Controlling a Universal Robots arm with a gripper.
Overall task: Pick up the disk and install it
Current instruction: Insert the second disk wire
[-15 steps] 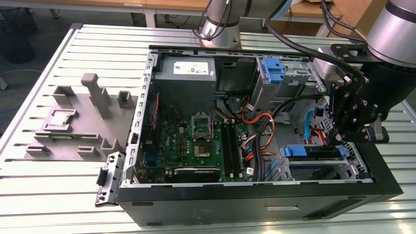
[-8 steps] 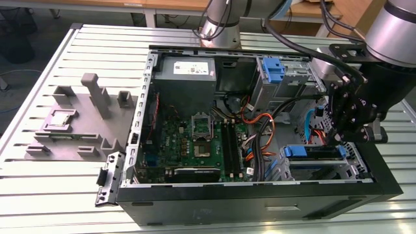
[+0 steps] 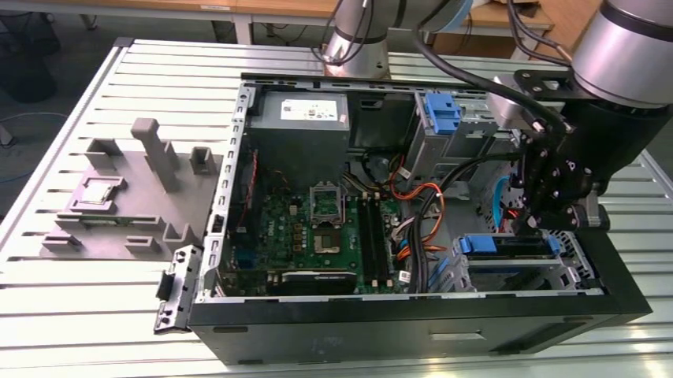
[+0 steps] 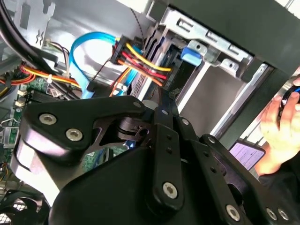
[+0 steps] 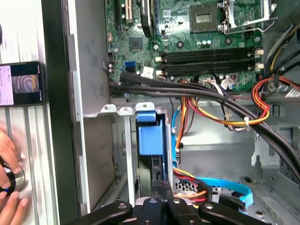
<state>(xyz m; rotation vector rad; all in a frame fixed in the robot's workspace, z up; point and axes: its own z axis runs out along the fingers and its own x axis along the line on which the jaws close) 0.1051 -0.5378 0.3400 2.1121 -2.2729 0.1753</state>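
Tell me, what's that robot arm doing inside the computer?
The robot arm has its end effector lowered into the open computer case, at the drive bay in the corner at the exterior view's right. A disk in its blue bracket sits in that bay, just under the end effector. In the first wrist view the blue bracket stands slotted between the metal rails, with coloured cables running past. A person's hand rests outside the case, next to a phone.
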